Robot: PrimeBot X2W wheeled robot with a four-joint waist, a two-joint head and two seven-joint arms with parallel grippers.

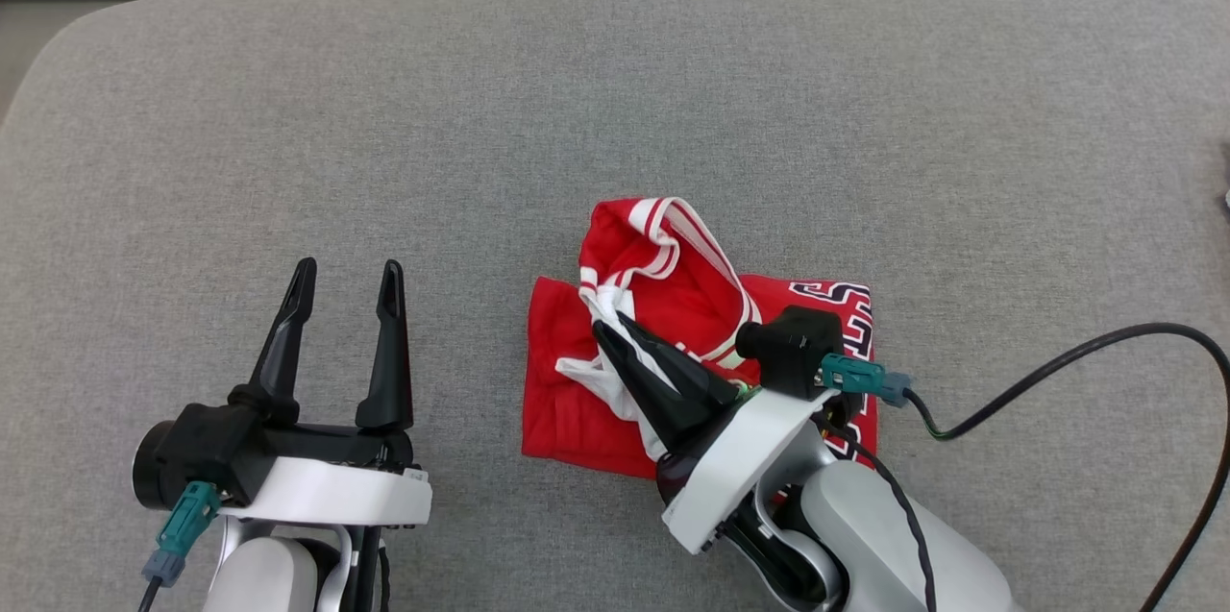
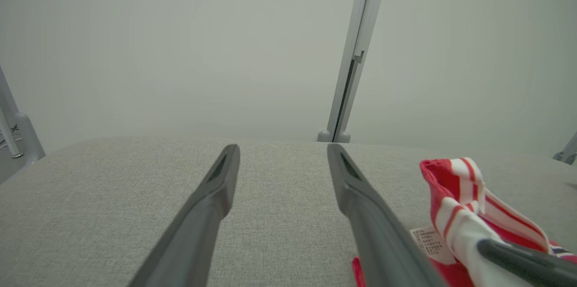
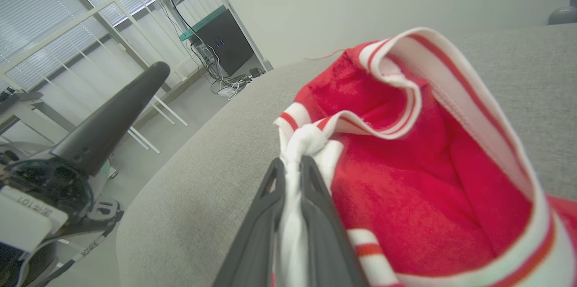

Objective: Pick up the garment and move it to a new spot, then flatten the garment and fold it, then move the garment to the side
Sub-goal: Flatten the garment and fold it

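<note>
- The garment [image 1: 692, 295] is red, with white-and-red striped trim and a black-and-white pattern along one edge.
- It lies crumpled on the grey table [image 1: 480, 112], right of the table's middle and toward its near edge.
- Its lower layer rests flat on the table, while the upper part rises in an open, curled loop.
- A white label [image 2: 428, 242] shows low on it, close to the table.
- Some white trim is gathered into a tight bunch.

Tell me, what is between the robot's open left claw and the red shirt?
Only bare grey fabric surface lies between the left gripper and the red garment. The head view shows that stretch.
</note>
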